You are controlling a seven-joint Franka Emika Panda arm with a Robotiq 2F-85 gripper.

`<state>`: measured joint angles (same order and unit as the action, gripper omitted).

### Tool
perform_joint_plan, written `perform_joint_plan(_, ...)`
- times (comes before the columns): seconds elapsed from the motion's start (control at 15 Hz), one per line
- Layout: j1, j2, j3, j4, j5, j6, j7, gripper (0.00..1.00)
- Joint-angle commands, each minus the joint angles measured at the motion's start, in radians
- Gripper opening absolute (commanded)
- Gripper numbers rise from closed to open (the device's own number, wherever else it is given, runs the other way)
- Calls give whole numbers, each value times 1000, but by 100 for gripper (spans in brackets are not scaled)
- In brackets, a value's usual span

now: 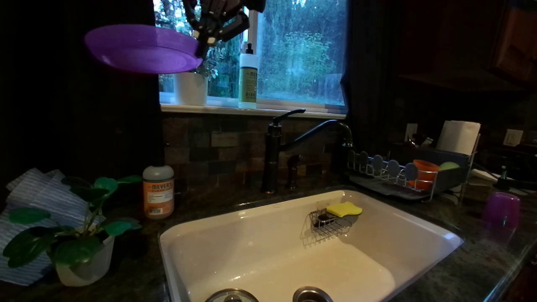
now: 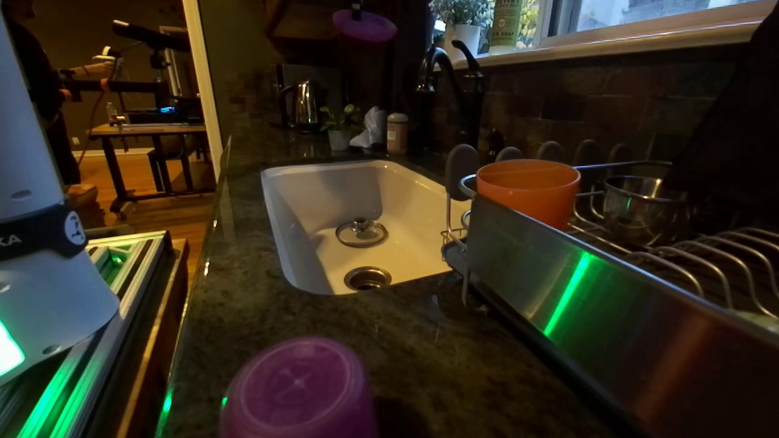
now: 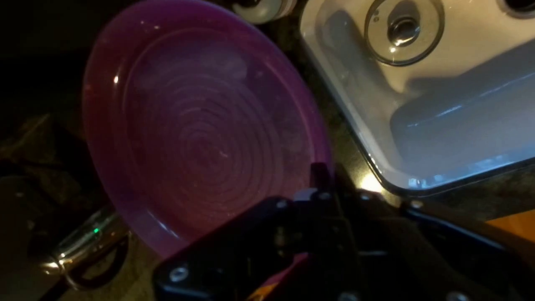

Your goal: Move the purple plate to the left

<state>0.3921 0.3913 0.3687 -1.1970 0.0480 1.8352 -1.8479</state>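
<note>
You're clamping one gripper onto the rim of one purple plate, which is hanging midair, well above the counter, showing beside the sink in the wrist view. Its hollow side is pointing up at a tilt; round, its outline is stretching longest sideways in both exterior views. One glass lid is lying in the sink; two potted plants, two bottles, one purple cup are standing around.

Purple plate by its rim in the black claw
</note>
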Motion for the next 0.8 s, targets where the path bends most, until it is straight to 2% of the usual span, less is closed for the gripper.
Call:
perform_joint_plan(0.0, 73, 150, 48, 171, -6, -66, -97, 1)
perform_joint_plan(0.13, 125, 224, 68, 229, -6, -62, -147, 1)
perform_joint_plan(0.27, 149, 270, 86, 292, -13, -116, -215, 1)
perform_joint_plan(0.33, 128, 195, 66, 168, 0, -35, -149, 1)
perform_joint_plan(0.4, 139, 211, 68, 180, 0, -39, -153, 4)
perform_joint_plan(0.6, 132, 209, 67, 178, 0, -38, -152, 4)
perform_joint_plan(0.67, 128, 207, 66, 178, 0, -38, -152, 1)
perform_joint_plan(0.73, 156, 243, 70, 219, -22, -59, -172, 1)
